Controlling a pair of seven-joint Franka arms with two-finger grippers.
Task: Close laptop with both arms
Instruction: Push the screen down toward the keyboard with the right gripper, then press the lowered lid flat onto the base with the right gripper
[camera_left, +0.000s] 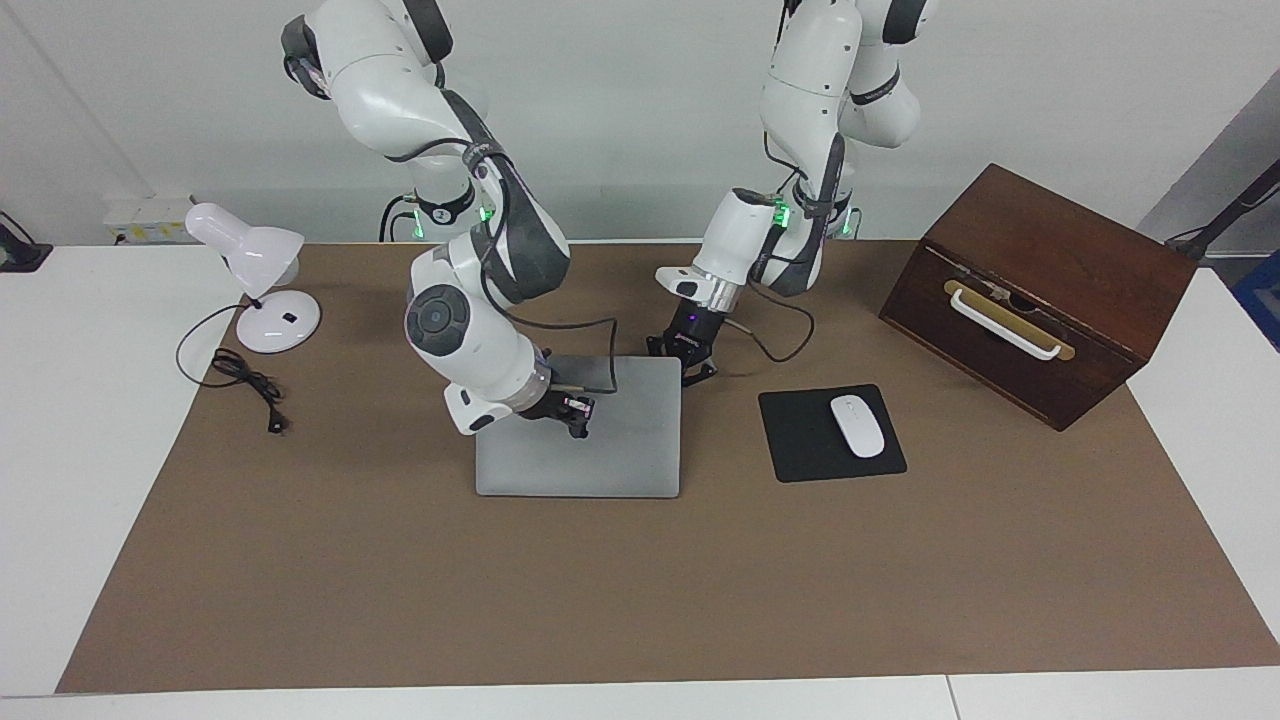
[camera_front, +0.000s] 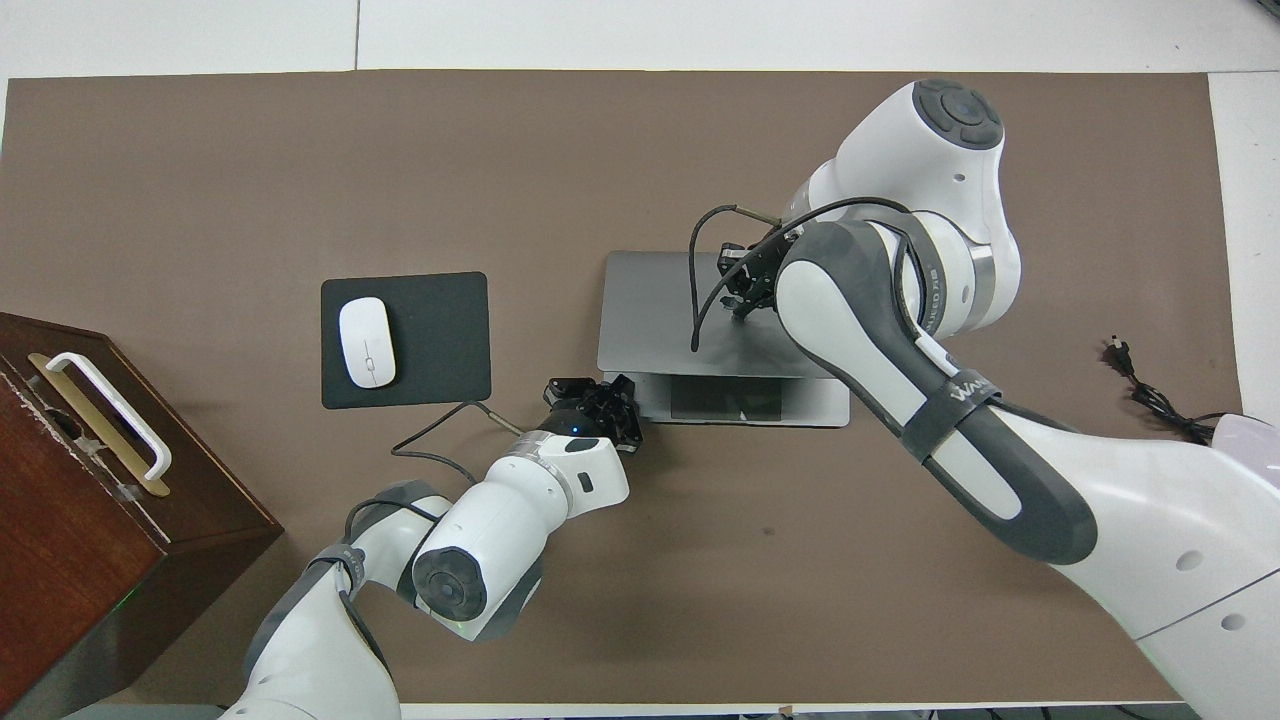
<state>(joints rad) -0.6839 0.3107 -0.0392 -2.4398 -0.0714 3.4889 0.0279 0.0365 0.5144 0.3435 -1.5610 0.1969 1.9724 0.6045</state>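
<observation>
The silver-grey laptop (camera_left: 600, 455) lies mid-table with its lid (camera_front: 650, 310) tilted low over the base. A strip of the base with the trackpad (camera_front: 727, 399) shows under the lid's free edge, nearer the robots. My right gripper (camera_left: 575, 412) is just above the lid, toward the right arm's end; it also shows in the overhead view (camera_front: 742, 292). My left gripper (camera_left: 688, 362) is shut at the corner of the lid's free edge toward the left arm's end, and shows in the overhead view (camera_front: 600, 402). The keyboard is hidden.
A black mouse pad (camera_left: 800, 440) with a white mouse (camera_left: 858, 426) lies beside the laptop toward the left arm's end. A brown wooden box (camera_left: 1040, 290) with a white handle stands past it. A white desk lamp (camera_left: 262, 275) and its cable (camera_left: 245, 375) are at the right arm's end.
</observation>
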